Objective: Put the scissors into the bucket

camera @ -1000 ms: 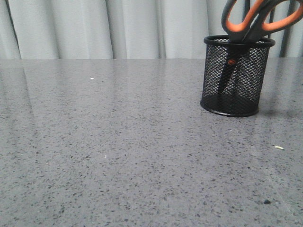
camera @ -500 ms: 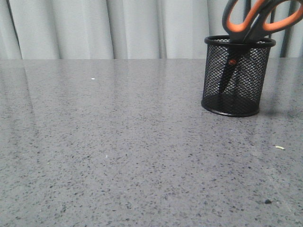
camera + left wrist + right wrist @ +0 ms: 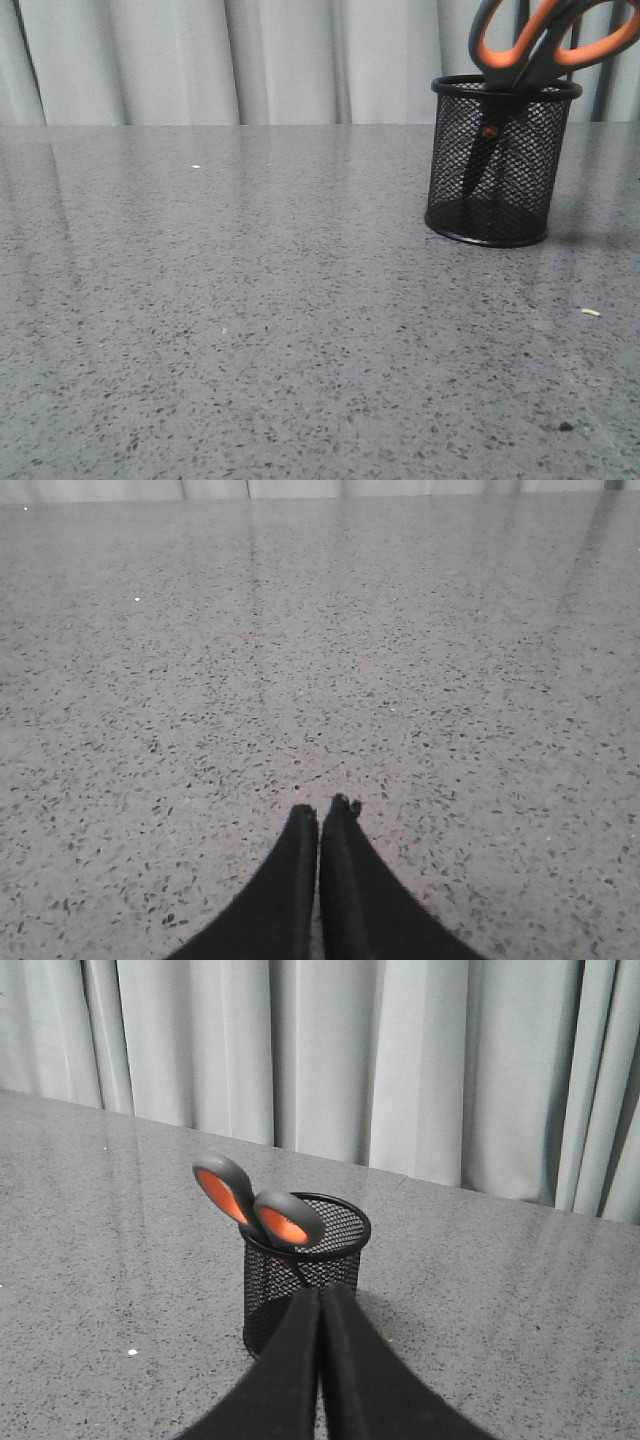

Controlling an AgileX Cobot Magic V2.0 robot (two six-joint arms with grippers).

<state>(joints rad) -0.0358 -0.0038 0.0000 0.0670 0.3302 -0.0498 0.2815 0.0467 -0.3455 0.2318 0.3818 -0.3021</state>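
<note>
The scissors (image 3: 535, 45) stand blades-down inside the bucket (image 3: 497, 165), a black mesh cup at the right of the table; their grey handles lined with orange stick out above the rim. In the right wrist view the scissors (image 3: 262, 1205) lean on the rim of the bucket (image 3: 320, 1260). My right gripper (image 3: 320, 1295) is shut and empty, a short way back from the bucket, not touching it. My left gripper (image 3: 322, 810) is shut and empty over bare tabletop. Neither gripper shows in the front view.
The grey speckled table (image 3: 250, 300) stretches to a pale curtain (image 3: 250, 60) at the back. A small pale crumb (image 3: 590, 312) and a dark speck (image 3: 565, 427) lie at the right front.
</note>
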